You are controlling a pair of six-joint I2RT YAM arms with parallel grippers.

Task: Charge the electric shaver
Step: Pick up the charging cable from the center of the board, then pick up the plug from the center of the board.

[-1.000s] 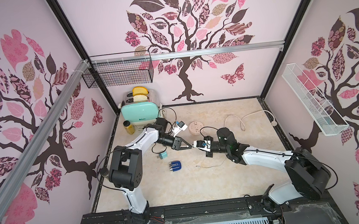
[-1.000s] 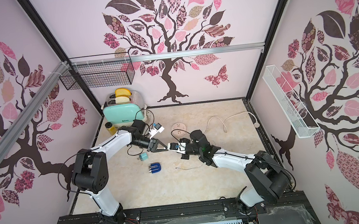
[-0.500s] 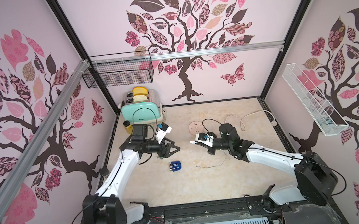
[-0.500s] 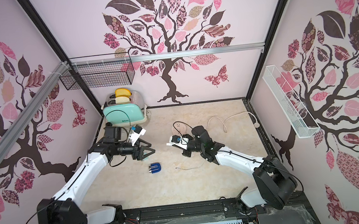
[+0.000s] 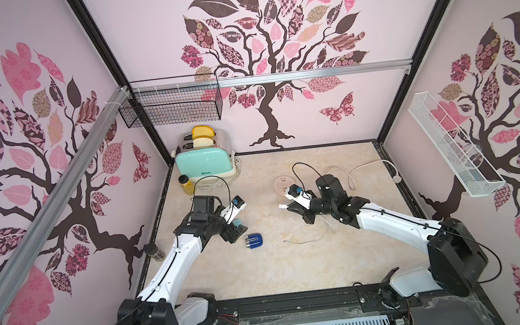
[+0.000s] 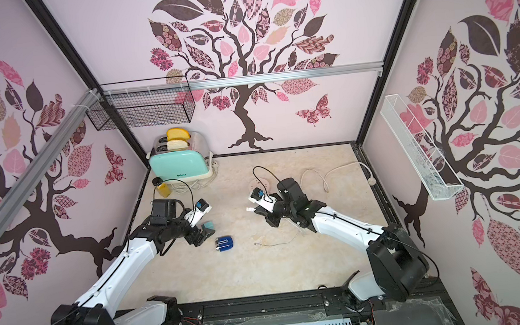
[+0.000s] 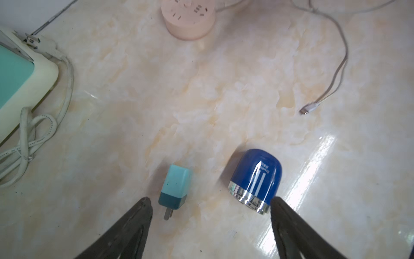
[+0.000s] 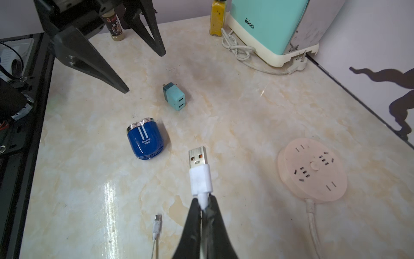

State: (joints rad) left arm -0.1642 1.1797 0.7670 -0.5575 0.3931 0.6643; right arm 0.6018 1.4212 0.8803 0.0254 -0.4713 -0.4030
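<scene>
Left end effector [image 7: 210,199] gapes near the teal adapter [image 7: 177,186], best gripped squarely; right end effector [image 8: 202,201] pinches the USB plug [image 8: 198,166].

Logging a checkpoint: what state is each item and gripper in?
Shaver: lying flat, nothing plugged in.
Adapter: lying loose, ports empty.
Cable: USB end held, small end lying loose.
Hub: sockets empty.
Toaster: unplugged, bread in slots.
Left gripper: open, empty.
Right gripper: shut on cable.
</scene>
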